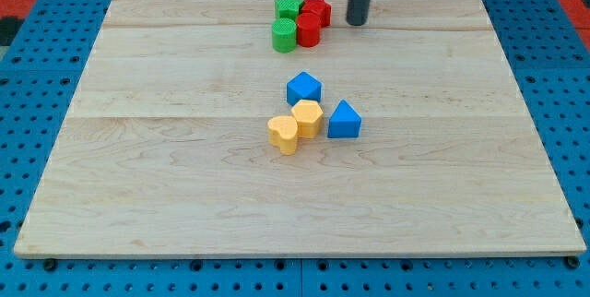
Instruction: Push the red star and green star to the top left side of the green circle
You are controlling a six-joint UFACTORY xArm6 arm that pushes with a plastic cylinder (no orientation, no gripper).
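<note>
Red star (318,7) near board's top edge, my tip (357,22) just right

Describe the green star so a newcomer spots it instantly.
Look at the wooden board's top edge, where four blocks cluster left of my tip. The green star is the cluster's top-left piece: pointed, unlike the round green circle below it.
</note>
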